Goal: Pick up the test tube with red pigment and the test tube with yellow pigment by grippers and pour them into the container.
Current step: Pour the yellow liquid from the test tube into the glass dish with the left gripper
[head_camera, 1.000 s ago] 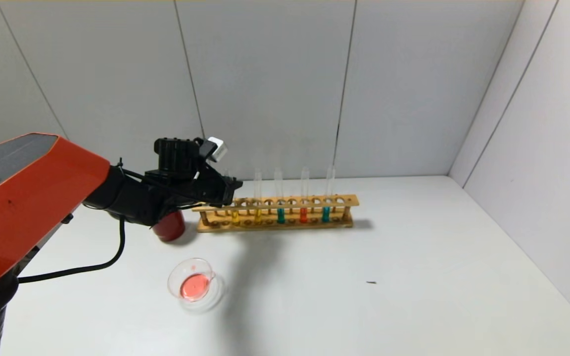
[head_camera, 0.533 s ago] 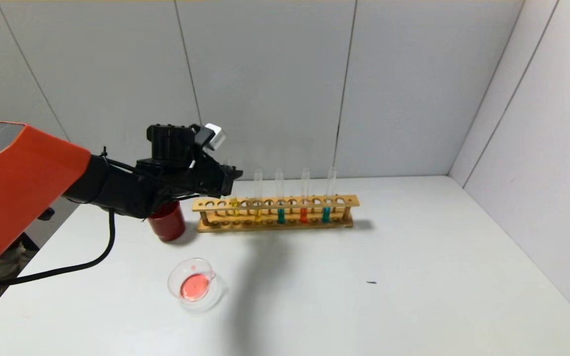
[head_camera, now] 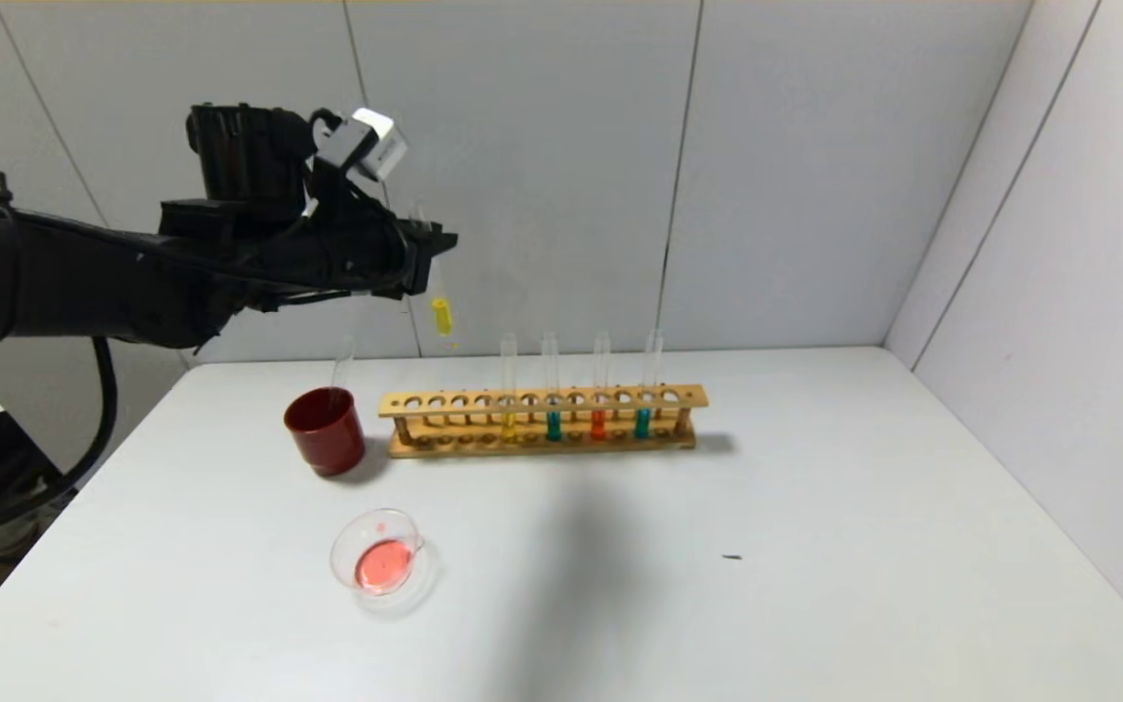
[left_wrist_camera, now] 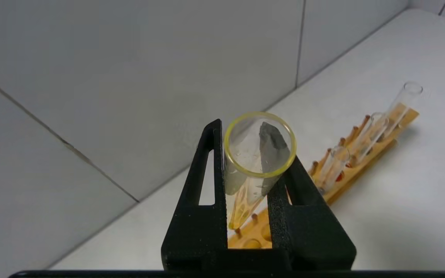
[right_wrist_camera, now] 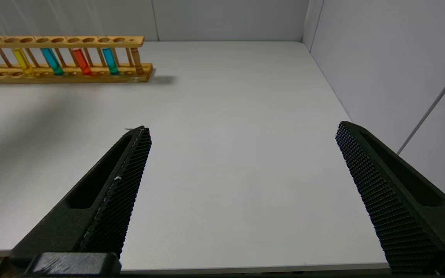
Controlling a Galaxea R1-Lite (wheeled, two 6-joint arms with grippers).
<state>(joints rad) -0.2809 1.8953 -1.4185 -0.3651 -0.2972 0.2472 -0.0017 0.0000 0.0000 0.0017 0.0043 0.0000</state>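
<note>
My left gripper (head_camera: 430, 255) is shut on the test tube with yellow pigment (head_camera: 441, 314) and holds it upright, high above the left end of the wooden rack (head_camera: 542, 400). In the left wrist view the tube's open mouth (left_wrist_camera: 259, 154) sits between the black fingers (left_wrist_camera: 203, 181). The test tube with red pigment (head_camera: 598, 421) stands in the rack and also shows in the right wrist view (right_wrist_camera: 80, 61). The container (head_camera: 347, 546), a clear dish holding red liquid, sits on the table in front of the rack, to its left. My right gripper (right_wrist_camera: 243, 129) is open and empty above the table's near right part.
A dark red cup (head_camera: 326, 431) with an empty tube (head_camera: 339, 361) stands left of the rack. The rack also holds another yellow tube (head_camera: 508, 421) and two teal tubes (head_camera: 553, 424). Walls close the back and the right side.
My left gripper has risen from the rack's left end and pulled the yellow tube clear out of its hole. The arm now reaches across much higher.
</note>
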